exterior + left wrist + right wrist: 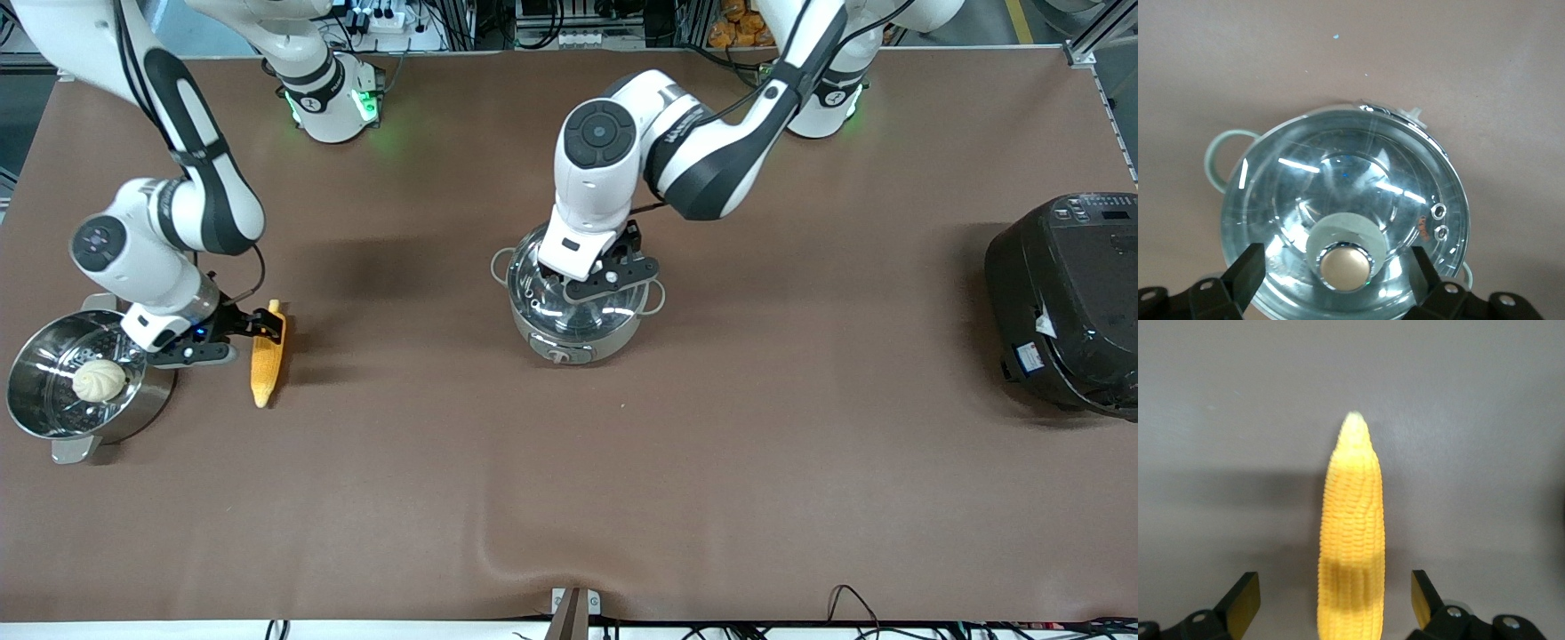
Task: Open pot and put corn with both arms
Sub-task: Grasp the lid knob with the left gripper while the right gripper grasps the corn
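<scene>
Two tools poised, both spread wide

Left tool (594, 283) straddles the lid knob (1345, 265) on the pot (576, 307) mid-desk, fingers apart. Right tool (252, 333) brackets the corn (267, 360) lying beside the steamer (53, 409), fingers apart, not touching.

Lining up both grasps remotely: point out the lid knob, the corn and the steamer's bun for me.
lid knob (1345, 267): left wrist view, on its tan top, between open fingers.
corn (1351, 540): right wrist view, mid-cob, on the kernels.
bun (99, 380): front view, centre of its pleated top, in the steamer pot.
</scene>
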Tool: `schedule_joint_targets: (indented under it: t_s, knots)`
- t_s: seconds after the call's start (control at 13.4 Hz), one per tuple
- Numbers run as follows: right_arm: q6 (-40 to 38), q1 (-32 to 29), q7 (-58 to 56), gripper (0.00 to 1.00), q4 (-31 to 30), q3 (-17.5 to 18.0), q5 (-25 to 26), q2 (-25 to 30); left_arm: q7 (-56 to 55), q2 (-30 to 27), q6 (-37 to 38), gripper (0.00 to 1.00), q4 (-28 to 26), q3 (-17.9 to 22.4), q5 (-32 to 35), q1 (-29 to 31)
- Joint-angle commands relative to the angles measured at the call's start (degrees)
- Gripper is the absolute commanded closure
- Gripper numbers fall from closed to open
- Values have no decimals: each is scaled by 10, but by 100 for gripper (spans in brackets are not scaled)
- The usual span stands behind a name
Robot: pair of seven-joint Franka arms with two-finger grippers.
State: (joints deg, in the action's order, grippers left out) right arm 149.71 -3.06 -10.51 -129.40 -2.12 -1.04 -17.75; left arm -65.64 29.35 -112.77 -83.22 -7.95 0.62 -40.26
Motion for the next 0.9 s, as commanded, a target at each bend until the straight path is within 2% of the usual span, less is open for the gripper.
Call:
schedule_joint_targets:
  t_s: [0.0,0.22,0.37,0.45,0.52,0.6,0.67,0.82]
  knots:
    - [56,-10,-6,0,-16,3,3,-32,-22,-9,-37,4,-41,6,14,-11]
    - [63,-12,-6,0,-14,3,4,-46,-22,-10,-44,8,-69,6,16,-12]
    - [65,-11,-7,37,-14,3,4,-48,-26,-11,-48,14,-75,5,15,-12]
    - [63,-10,-8,53,-15,3,4,-45,-35,-11,-49,14,-74,5,16,-13]
    - [57,-7,-7,73,-15,3,4,-38,-37,-11,-49,16,-74,5,15,-14]
    - [51,-8,-6,85,-14,3,4,-29,-38,-11,-49,18,-74,5,15,-15]
    - [38,-7,-8,87,-9,3,4,-19,-38,-11,-49,20,-74,4,15,-16]
    - [-24,-6,-38,98,6,4,4,19,-41,-11,-49,27,-74,3,15,-17]
